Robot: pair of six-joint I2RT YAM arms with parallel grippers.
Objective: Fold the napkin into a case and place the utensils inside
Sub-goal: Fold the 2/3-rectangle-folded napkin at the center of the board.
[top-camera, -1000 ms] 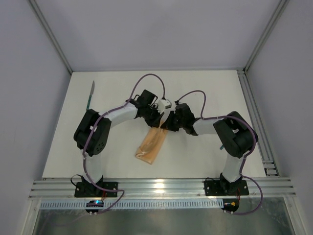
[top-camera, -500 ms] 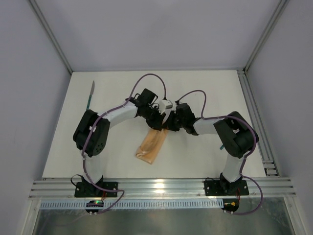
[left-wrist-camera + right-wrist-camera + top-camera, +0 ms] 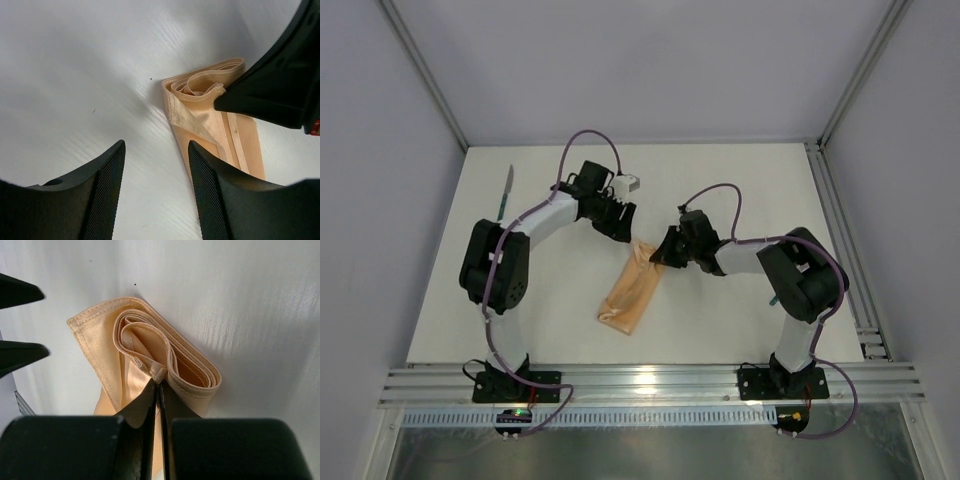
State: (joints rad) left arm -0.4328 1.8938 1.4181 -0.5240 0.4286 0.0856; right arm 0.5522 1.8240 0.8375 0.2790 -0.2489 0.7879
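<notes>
Case (image 3: 632,290) lies near the middle of the table (image 3: 740,190), a narrow peach-orange oblong set on a diagonal, its far end towards the two grippers.

Right gripper (image 3: 159,387): jaws pressed together on a cloth layer at the case's far end. Its own camera shows the fingertips meeting on the inner fold, with looped layers curling round either side of the pinch.

Left gripper (image 3: 156,150): jaws parted to a moderate gap, nothing between them. It hangs over bare table just beside the case's far end, apart from the cloth.

Condition of the case: satin sheen, stitched hems visible along the edges, one corner turned over in a triangle. The far end gapes, showing several rolled layers.

Knife (image 3: 505,193): teal handle, silver blade, lying at the far left of the table, well apart from the case.

Limits of view: the right gripper covers part of the far end from above. Both wrist cameras cut off the near end. Whether anything lies inside the case cannot be told.
</notes>
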